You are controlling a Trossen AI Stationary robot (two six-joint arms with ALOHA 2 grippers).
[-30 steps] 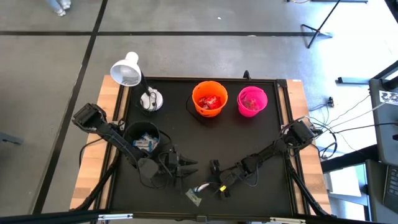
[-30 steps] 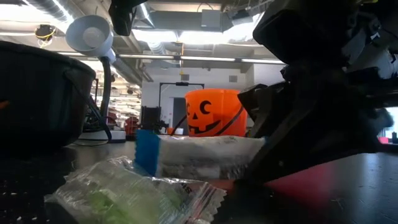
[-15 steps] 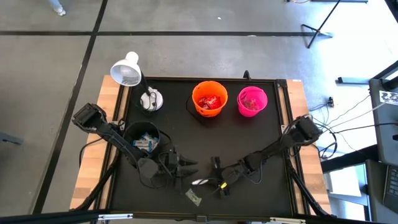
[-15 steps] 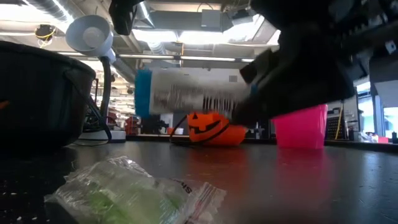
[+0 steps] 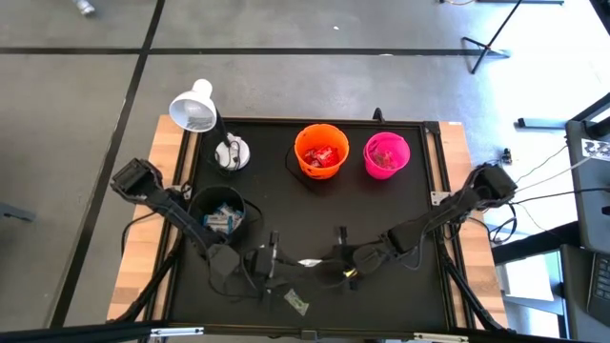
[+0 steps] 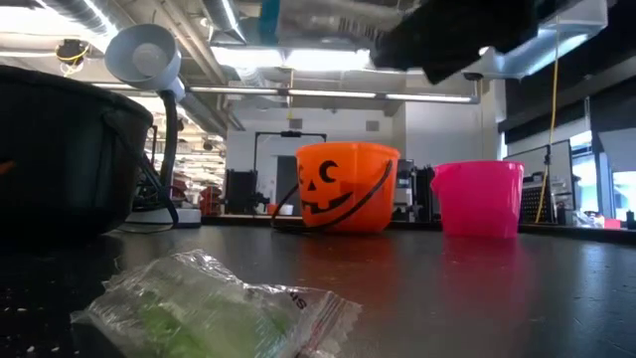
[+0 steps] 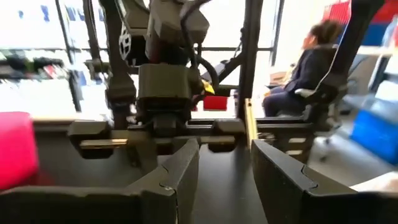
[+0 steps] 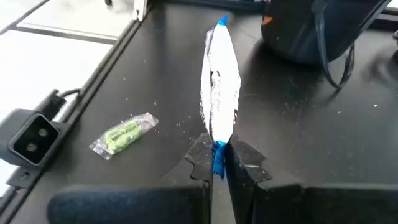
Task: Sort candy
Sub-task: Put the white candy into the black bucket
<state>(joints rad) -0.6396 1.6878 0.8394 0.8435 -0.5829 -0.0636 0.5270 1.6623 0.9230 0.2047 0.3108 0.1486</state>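
While the right hand [image 8: 217,163] hangs above the near middle of the black tabletop [image 5: 419,210], its fingers are clamped on the end of a blue-and-white candy [image 8: 219,102], which sticks out ahead of them and is lifted clear of the surface; in the low view it shows only at the upper edge, over the buckets. The left hand [image 7: 225,163] is held up just beside it, pointing toward the right arm, with its two fingers parted and nothing between them. A green candy in a clear wrapper [image 5: 296,303] lies flat on the tabletop near the front edge, close below both hands and touching neither. At the far side stand an orange pumpkin bucket [image 5: 321,151] with red candy inside and, just beside it, a pink bucket [image 5: 386,155] whose contents look pinkish, though I cannot make them out. A black bucket [image 5: 217,211] near the left arm holds blue-and-white pieces. A white lamp [image 5: 193,109] stands at the far left corner.
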